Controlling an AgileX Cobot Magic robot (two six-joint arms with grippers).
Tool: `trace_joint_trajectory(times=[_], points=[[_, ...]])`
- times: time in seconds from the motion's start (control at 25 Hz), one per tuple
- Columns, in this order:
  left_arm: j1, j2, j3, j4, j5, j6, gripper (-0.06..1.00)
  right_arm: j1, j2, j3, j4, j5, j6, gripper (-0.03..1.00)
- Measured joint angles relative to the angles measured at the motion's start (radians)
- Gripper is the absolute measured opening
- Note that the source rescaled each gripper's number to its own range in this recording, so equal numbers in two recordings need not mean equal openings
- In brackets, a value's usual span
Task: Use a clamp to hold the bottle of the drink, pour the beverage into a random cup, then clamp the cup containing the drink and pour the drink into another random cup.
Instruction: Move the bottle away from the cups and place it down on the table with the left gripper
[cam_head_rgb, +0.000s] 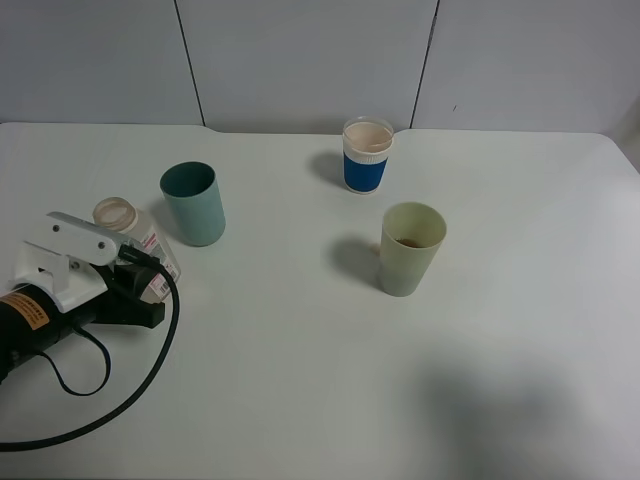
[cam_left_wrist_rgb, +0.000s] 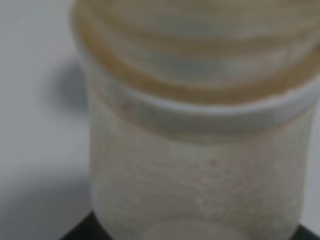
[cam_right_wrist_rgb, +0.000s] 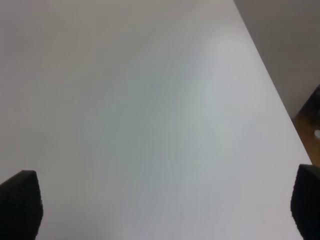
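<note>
1. On the left of the white table (cam_head_rgb: 300, 380), the left gripper (cam_head_rgb: 146, 284) is closed around the bottle (cam_head_rgb: 128, 232). In the left wrist view its dark fingers (cam_left_wrist_rgb: 80, 231) meet the bottle's sides at both lower corners. The blurred bottle fills nearly the whole of that picture.
2. The bottle is uncapped, with its wide mouth open and a printed label on the part nearest the gripper. I cannot tell whether its base rests on the table or hangs just above it.
3. A teal cup (cam_head_rgb: 195, 203) stands upright just beside the bottle, on the side toward the middle of the table, and the two do not touch. Its inside is too dark to show any contents.
4. A pale green cup (cam_head_rgb: 410, 248) stands upright right of the table's middle, well apart from the bottle, with a brownish patch showing at its bottom.
5. A cup with a blue sleeve (cam_head_rgb: 366, 156) and a white rim stands upright farther back, near the pale green cup but apart from it.
6. The right gripper (cam_right_wrist_rgb: 162, 207) is spread wide, with one black fingertip at each lower corner of the right wrist view. It holds nothing, and only bare table lies between the fingertips.
</note>
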Motion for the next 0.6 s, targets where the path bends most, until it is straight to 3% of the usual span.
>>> trace_joint_trajectory(times=[0.2,0.6], points=[[0.0,0.0,0.0,0.0,0.001,-0.053,0.0,0.0,0.0,0.0,0.0,0.0,0.0,1.0],[0.0,0.0,0.0,0.002,0.001,-0.038,0.0,0.0,0.0,0.0,0.0,0.0,0.0,1.0]])
